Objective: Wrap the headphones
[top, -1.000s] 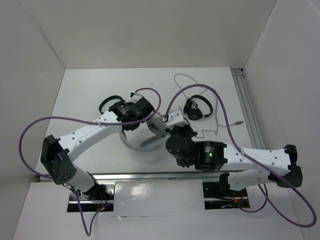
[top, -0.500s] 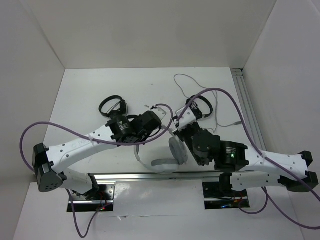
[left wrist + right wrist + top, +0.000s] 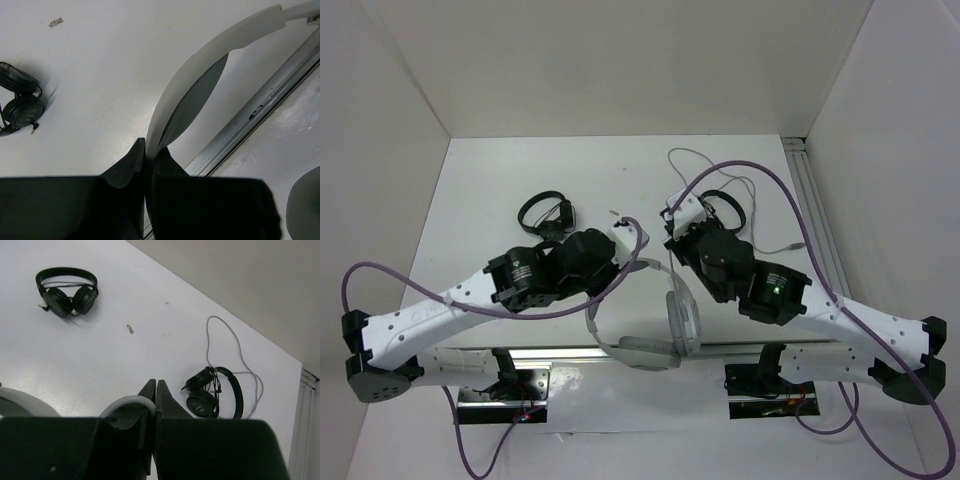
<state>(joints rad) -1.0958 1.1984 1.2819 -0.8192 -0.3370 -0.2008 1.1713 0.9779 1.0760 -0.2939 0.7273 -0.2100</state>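
While two small black headphones (image 3: pixel 545 212) (image 3: pixel 718 212) sat on the bench (image 3: pixel 500 180), left fingers (image 3: pixel 127 165) clamped one big grey-white over-ear headset (image 3: pixel 682 318); right fingers (image 3: pixel 165 400) pressed together.

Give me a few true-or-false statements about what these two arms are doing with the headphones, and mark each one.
1. The left pincer is clamped on the wide band of the large grey-white over-ear headphones. True.
2. The right pincer is wide open and holds nothing. False: its fingers are closed on a thin cable, apparently part of those same headphones.
3. Two small black thin-banded headphones lie on the white table. True.
4. The large headphones sit at the far back of the table. False: they are at the near edge, over the metal rail.
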